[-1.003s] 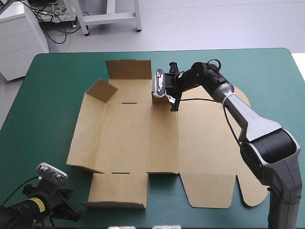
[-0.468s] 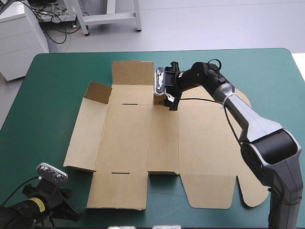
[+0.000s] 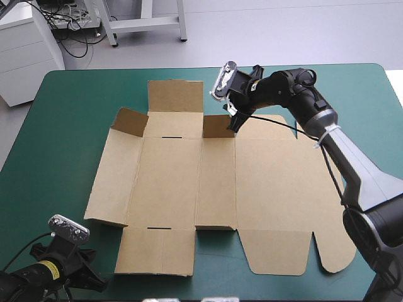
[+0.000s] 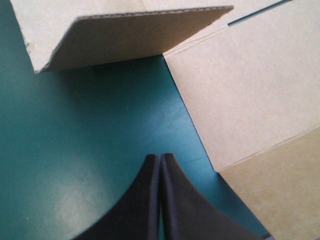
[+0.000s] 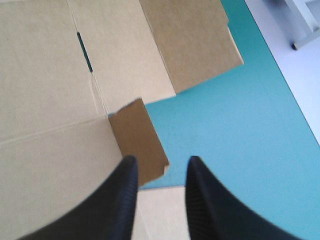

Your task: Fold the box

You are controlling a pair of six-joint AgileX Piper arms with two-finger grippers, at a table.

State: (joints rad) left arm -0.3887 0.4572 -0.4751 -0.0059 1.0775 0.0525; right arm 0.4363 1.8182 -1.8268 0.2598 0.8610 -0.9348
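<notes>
Box (image 3: 208,189): mostly flat on tabletop (image 3: 63,126), only end flaps part-raised; folding barely begun. Right gripper (image 5: 160,165): parted, empty, above small far flap (image 3: 217,127). Left gripper (image 4: 161,157): closed, empty.

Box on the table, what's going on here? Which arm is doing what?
The brown box lies opened out, mostly flat, on the teal-green cover. A few flaps along its far and near edges stand up. The right gripper is open at the box's far edge, with a small raised flap just ahead of its fingers, not clamped on it. The left gripper is shut over the cover by the box's near left corner, holding nothing. No walls are tucked yet.
</notes>
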